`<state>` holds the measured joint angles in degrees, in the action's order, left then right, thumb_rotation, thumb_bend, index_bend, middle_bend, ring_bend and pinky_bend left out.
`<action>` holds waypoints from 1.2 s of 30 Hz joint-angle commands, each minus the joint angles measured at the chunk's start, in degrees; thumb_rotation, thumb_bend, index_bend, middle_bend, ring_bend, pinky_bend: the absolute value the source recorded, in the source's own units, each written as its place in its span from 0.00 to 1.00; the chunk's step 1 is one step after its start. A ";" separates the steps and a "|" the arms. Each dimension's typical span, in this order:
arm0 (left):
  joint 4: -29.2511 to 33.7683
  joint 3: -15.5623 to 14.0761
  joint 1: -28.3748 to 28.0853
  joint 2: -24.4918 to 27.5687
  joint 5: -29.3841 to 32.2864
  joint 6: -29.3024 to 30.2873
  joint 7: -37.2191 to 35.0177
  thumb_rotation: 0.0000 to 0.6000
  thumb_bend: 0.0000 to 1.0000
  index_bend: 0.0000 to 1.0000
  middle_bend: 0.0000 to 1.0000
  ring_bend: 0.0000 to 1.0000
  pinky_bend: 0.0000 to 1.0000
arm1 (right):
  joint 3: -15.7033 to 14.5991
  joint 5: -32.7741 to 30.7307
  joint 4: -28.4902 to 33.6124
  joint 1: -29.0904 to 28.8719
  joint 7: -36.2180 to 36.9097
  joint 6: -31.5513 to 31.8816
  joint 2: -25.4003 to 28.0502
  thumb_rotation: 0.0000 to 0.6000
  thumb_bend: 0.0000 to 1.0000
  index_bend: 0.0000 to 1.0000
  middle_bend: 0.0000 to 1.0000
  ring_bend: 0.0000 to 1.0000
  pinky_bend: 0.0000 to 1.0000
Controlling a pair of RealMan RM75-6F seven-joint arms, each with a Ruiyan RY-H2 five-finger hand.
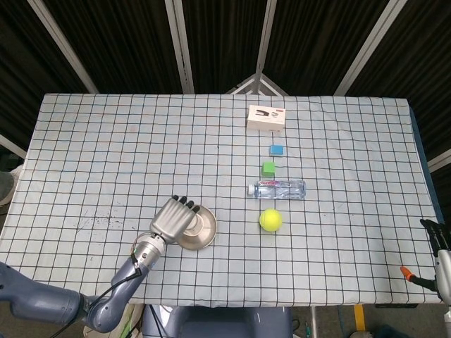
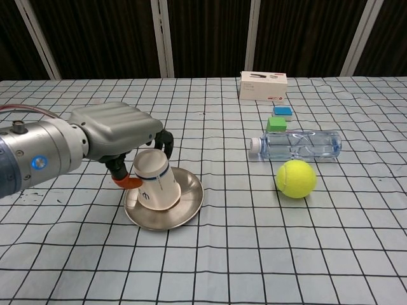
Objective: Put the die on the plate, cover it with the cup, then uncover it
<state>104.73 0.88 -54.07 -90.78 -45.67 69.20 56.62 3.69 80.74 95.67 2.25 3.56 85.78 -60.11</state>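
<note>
Cup (image 2: 152, 182) tilts on plate (image 2: 191, 202), near tennis ball (image 2: 296, 178).

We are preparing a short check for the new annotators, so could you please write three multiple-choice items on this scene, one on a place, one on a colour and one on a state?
1. Where does the tennis ball lie?
A. on the plate
B. just in front of the water bottle
C. on the white box

2. What colour is the small block nearest the white box?
A. blue
B. red
C. yellow

3. How does the paper cup stand on the plate?
A. upright, mouth up
B. lying beside the plate
C. upside down and tilted, in the left hand

Answers: 1 B, the ball sits just on the near side of the water bottle; 2 A, the green block lies further from the box; 3 C, its base leans left under the fingers.
</note>
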 commanded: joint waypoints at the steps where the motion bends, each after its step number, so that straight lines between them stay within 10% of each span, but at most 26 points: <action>1: -0.17 -0.05 0.16 0.02 -0.19 -0.07 -0.14 1.00 0.43 0.33 0.33 0.28 0.36 | 0.04 -0.05 0.00 0.01 0.03 0.03 0.00 1.00 0.13 0.12 0.14 0.10 0.03; 36: -6.07 1.24 -0.17 -5.36 -2.63 -1.54 -0.07 1.00 0.46 0.42 0.38 0.33 0.40 | -0.05 0.08 0.24 0.04 0.60 -0.12 0.37 1.00 0.13 0.12 0.14 0.10 0.03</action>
<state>98.92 2.03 -54.11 -95.92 -48.07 67.64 56.35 3.64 80.84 95.93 2.30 4.15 85.67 -59.72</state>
